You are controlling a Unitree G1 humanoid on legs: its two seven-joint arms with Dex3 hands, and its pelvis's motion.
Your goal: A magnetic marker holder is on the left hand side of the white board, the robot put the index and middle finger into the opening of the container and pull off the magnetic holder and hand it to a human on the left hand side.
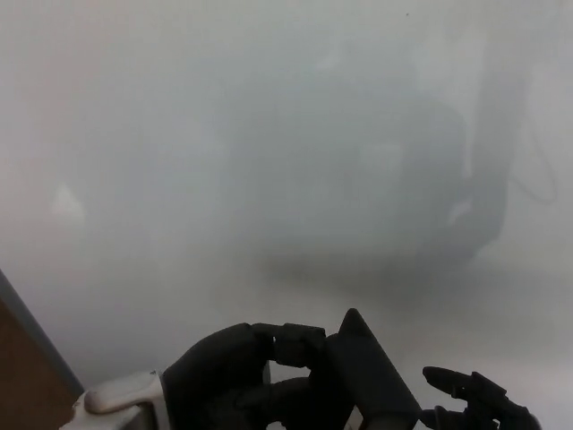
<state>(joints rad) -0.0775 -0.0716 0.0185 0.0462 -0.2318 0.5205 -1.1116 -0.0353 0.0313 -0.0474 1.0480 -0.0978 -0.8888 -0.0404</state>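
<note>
The black magnetic marker holder (pixel 372 372) is off the whiteboard (pixel 286 134) and tilted, low in the head view near the bottom edge. My left hand (pixel 237 381) is shut on it, with fingers hooked over its near side. Only its upper part shows; the rest runs out of frame. My right hand (pixel 470 399) shows at the bottom right with its fingers spread, holding nothing, a little to the right of the holder.
The whiteboard fills almost the whole view, with dim grey reflections in it. Its grey frame edge (pixel 27 336) and a brown surface (pixel 22 394) run along the bottom left corner.
</note>
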